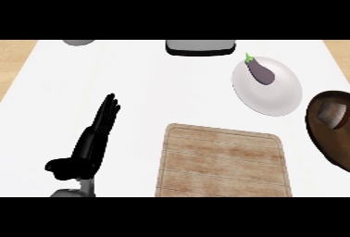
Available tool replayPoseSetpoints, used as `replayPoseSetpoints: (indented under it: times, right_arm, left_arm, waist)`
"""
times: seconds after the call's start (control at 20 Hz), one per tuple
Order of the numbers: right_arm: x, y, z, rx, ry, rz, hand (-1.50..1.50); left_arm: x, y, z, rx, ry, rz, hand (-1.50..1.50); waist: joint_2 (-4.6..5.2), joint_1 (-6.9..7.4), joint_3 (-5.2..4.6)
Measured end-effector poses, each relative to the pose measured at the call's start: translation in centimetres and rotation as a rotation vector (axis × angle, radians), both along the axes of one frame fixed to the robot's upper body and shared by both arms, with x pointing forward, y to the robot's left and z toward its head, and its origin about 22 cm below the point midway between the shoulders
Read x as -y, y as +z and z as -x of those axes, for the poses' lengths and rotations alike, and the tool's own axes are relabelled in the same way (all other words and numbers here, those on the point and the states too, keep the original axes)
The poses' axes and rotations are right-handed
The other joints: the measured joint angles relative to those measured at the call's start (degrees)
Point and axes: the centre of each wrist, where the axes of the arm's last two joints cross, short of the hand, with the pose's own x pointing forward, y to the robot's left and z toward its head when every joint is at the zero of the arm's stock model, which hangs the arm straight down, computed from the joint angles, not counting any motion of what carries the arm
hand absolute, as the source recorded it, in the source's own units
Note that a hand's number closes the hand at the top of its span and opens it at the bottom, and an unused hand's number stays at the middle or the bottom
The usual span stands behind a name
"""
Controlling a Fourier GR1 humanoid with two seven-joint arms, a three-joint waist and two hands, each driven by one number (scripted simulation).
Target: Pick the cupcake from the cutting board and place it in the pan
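Honestly, no brand, label or writing can be read on anything on the white desk (137,83). Only the left robot hand (92,139) shows, at the lower left: its fingers (108,111) are straight and together, pointing up the view, open and holding nothing, the thumb low at the side. The wooden cutting board (222,162) lies to its right, with bare top. The cupcake (334,114) sits in the brown pan (315,129) at the right edge. Near it, a white plate (273,95) carries a purple eggplant (259,72).
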Motion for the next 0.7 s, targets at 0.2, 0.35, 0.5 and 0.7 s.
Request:
replayPoseSetpoints:
  times: [0.2, 0.35, 0.5, 0.7]
  right_arm:
    - [0.4, 0.2, 0.8, 0.006, -0.002, 0.025, -1.50]
    - [0.8, 0.6, 1.5, 0.001, -0.006, 0.048, -1.50]
    - [0.7, 0.6, 1.6, 0.006, -0.005, 0.061, -1.50]
    - [1.0, 0.9, 2.2, 0.025, -0.009, 0.096, -1.50]
  left_arm:
    - [0.1, -0.3, 0.2, -0.001, -0.002, 0.000, 0.00]
    - [0.0, -0.1, 0.1, 0.002, -0.004, -0.002, 0.00]
    - [0.0, -0.1, 0.0, 0.001, -0.008, -0.005, 0.00]
    - [-0.3, -0.1, 0.0, 0.001, -0.006, -0.006, 0.00]
  waist:
    - [0.05, 0.17, -0.03]
    - [0.04, 0.22, -0.02]
    - [0.11, 0.41, -0.01]
    - [0.06, 0.39, 0.00]
